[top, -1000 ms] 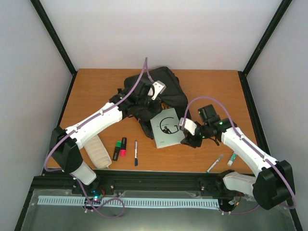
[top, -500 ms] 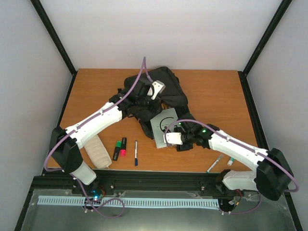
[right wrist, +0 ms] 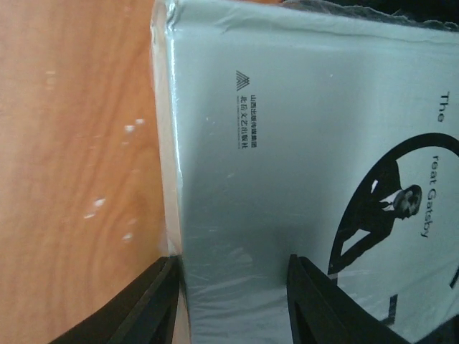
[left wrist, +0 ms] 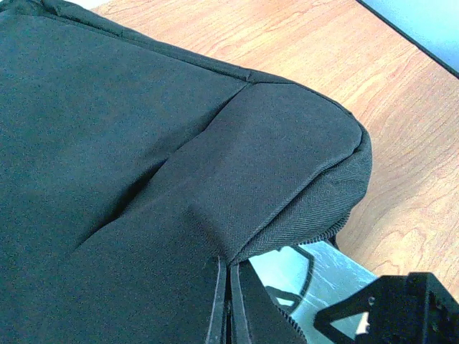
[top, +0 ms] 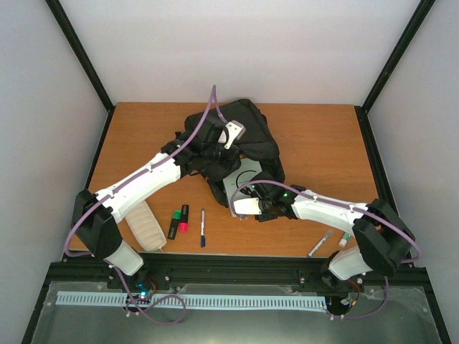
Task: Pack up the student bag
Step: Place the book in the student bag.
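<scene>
Now we are looking down on one student bag [top: 252, 127], black and soft, lying at the upper centre of the wooden table [top: 143, 136]. We are counting two arms. The left gripper [top: 214, 150] is reaching in from the lower left and is sitting on the bag's near edge. In the left wrist view its jaws [left wrist: 228, 309] are pressing tight together at the bottom centre, pinching a fold of the black fabric [left wrist: 107, 143] and holding that edge up off the table.

One pale grey-green book [top: 240, 180] is lying flat just below the bag, with its far end running under the raised edge. The right gripper [top: 248, 208] is sitting at the book's near end. In the right wrist view its two fingers [right wrist: 154, 301] are standing partly apart at the bottom of the frame, one beside the book's edge over bare wood, the other over the cover [right wrist: 287, 143]. We cannot tell whether they are clamping the book or only resting against it.

Toward the lower left of the top view we are counting one whitish ribbed pouch [top: 147, 228], two highlighters [top: 178, 221] lying side by side, and one dark pen [top: 202, 228]. At the lower right, one more small pen and one thicker white-and-green tube are lying near the right arm.
</scene>
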{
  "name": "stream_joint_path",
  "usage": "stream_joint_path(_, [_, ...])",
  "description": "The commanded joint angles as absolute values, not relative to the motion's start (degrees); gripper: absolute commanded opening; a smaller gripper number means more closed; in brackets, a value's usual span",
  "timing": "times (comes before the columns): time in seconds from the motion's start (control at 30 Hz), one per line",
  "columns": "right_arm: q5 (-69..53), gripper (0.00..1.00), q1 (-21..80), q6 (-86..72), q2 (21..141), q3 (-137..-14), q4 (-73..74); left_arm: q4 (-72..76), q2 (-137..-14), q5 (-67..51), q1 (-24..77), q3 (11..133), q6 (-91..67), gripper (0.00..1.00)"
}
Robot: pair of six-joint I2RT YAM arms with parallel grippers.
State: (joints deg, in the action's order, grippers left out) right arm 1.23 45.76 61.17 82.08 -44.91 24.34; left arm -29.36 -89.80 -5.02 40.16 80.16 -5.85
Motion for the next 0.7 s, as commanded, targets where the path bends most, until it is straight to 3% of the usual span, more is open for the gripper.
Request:
stream_joint_path(0.0, [7.20,0.41,46.14,62.88,84.56,-46.38,14.64,-25.03,-86.09,-6.99,39.64,81.57,-5.99,0.01])
stream_joint_path(0.67, [17.78,0.32,44.42,70.46,104.70,-54.01,-11.61,-24.71,-83.94,-10.21,39.64,79.19,-5.91,0.01])
